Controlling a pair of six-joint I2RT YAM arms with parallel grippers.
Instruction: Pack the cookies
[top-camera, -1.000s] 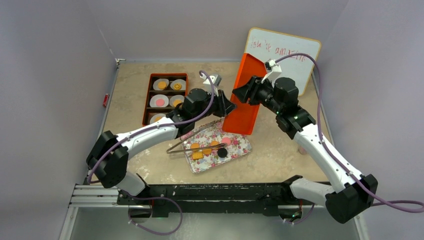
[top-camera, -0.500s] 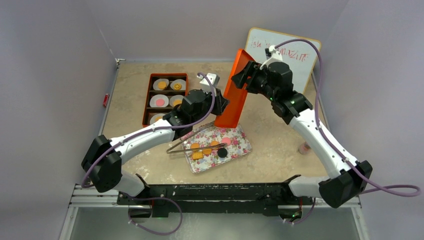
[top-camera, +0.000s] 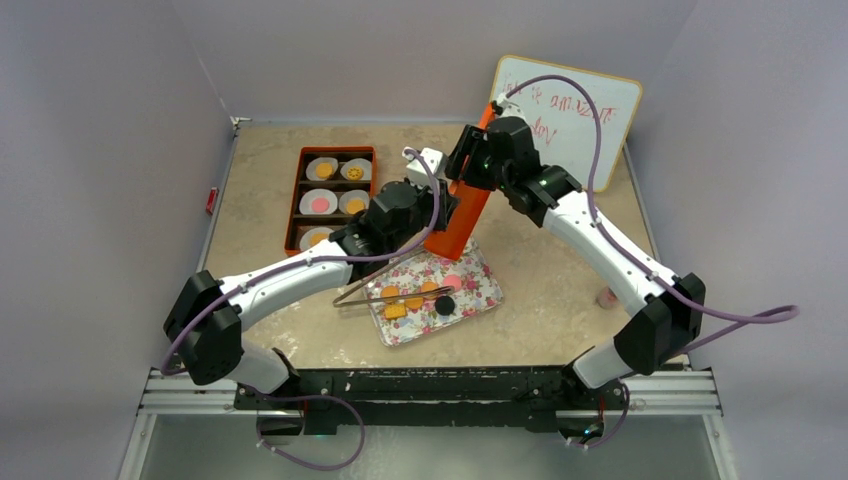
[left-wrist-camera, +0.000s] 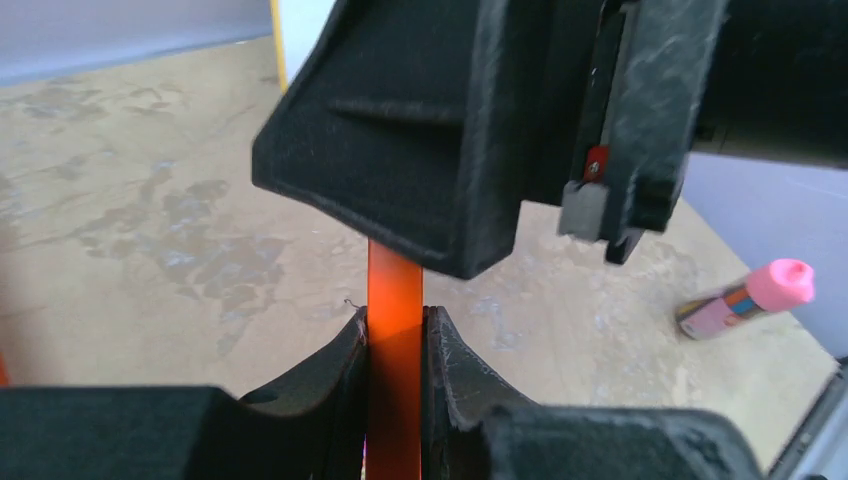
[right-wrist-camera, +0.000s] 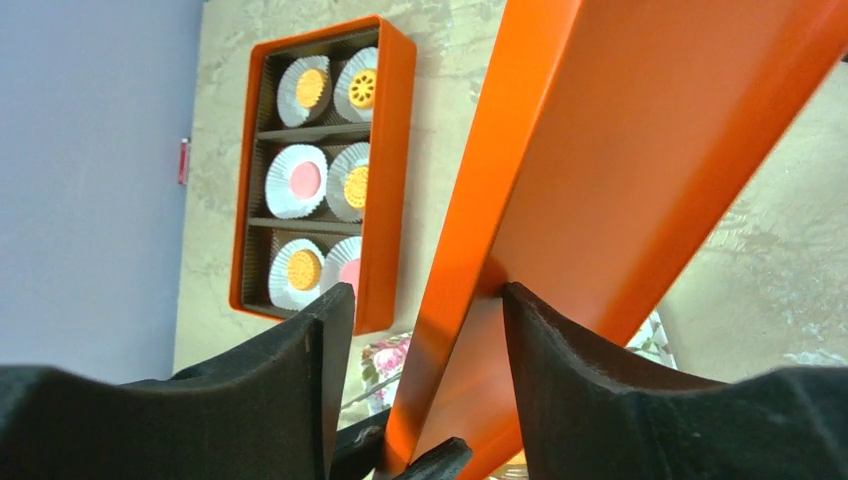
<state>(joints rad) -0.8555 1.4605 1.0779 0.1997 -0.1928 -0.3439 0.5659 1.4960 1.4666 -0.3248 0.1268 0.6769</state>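
The cookies lie in two places. Several sit in white paper cups in the orange box (top-camera: 300, 190), seen also in the right wrist view (right-wrist-camera: 388, 150), such as a pink one (right-wrist-camera: 305, 180). Others lie on the floral tray (top-camera: 482, 290), among them orange ones (top-camera: 400, 298) and a dark one (top-camera: 443, 305). The orange lid (top-camera: 462, 215) stands on edge above the tray. My left gripper (left-wrist-camera: 395, 325) is shut on the lid's thin edge (left-wrist-camera: 393, 285). My right gripper (right-wrist-camera: 420, 295) straddles the lid's top (right-wrist-camera: 620, 150); one finger touches it, and a gap shows at the other.
Metal tongs (top-camera: 390, 293) lie across the tray's left side. A whiteboard (top-camera: 590, 110) leans at the back right. A pink marker (top-camera: 605, 297) lies on the table at the right, also in the left wrist view (left-wrist-camera: 745, 298). Walls close the table's back and sides.
The lid has swung leftward and turned more edge-on, away from the whiteboard and toward the box. The right arm followed it left; the left gripper stayed on its lower edge.
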